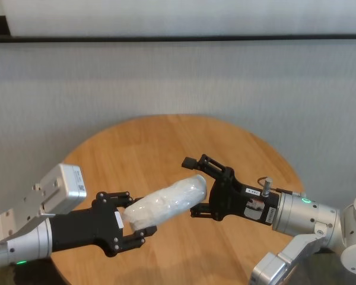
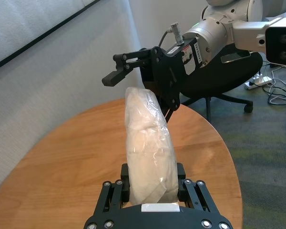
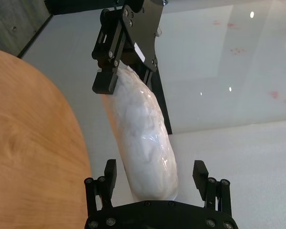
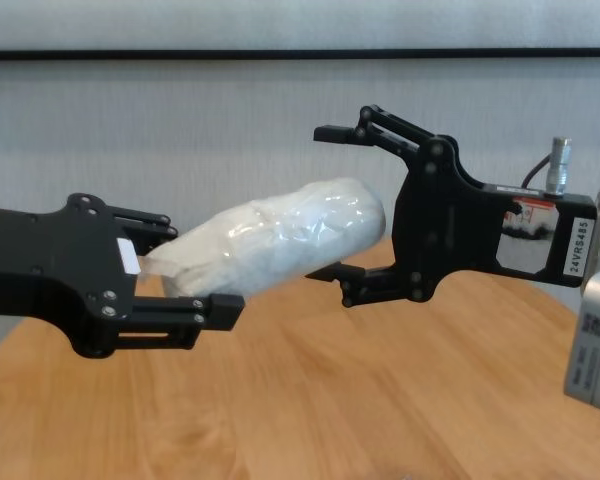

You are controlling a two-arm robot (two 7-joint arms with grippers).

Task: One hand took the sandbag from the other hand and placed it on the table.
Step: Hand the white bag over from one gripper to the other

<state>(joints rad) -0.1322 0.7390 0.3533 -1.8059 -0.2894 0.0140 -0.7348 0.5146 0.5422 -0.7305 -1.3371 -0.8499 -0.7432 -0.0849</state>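
chest view alone shows the right claw (image 4: 332,203) plate's lettering - "24vrs485".

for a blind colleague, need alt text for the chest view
The left gripper holds one end of a white sandbag above a wooden table. The right gripper stands open around the other end, not yet closed.

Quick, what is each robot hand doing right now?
Left gripper: shut on one end of the sandbag, above the table.
Right gripper: open, fingers around the sandbag's other end, not gripping.
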